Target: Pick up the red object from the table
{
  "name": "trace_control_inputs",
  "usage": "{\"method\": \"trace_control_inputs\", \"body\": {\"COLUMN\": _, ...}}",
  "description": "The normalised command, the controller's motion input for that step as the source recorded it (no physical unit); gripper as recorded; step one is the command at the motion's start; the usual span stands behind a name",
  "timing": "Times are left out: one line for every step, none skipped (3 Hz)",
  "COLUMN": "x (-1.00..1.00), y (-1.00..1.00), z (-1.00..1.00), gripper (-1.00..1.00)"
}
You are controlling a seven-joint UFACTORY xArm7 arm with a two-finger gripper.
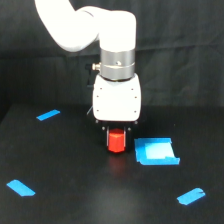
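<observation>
Arm: white xArm6 arm (82, 25), entering from 11 o'clock of the exterior view and ending in a vertical silver wrist ring above a white boxy body.
Claw: claw (116, 132), pointing straight down under the white body; dark fingers show down both sides of the red block.
Claw state: clenched on the red block; the fingers are against both sides of the block.
Red block: red block (116, 141), upright, in the claw, between the dark fingers. Contact with the desk cannot be told; a faint red reflection lies just below it.
Blue square piece: blue square piece (155, 151), just beside the red block at its 3 o'clock, apart from it, lying flat.
Tape strips: blue tape strips (48, 115) at 10 o'clock, 8 o'clock and 4 o'clock from the block, well apart from it.
Desk: matte black desk (75, 170).
Backdrop: black cloth backdrop (190, 60) behind the desk.
</observation>
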Motion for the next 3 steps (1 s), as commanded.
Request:
{"method": "trace_control_inputs", "body": {"x": -0.06, "y": -0.04, "z": 0.4, "gripper": -0.98}}
{"method": "trace_control_inputs", "body": {"x": -0.07, "y": -0.03, "z": 0.62, "gripper": -0.99}}
{"method": "trace_control_inputs", "body": {"x": -0.07, "y": -0.03, "z": 0.74, "gripper": -0.99}}
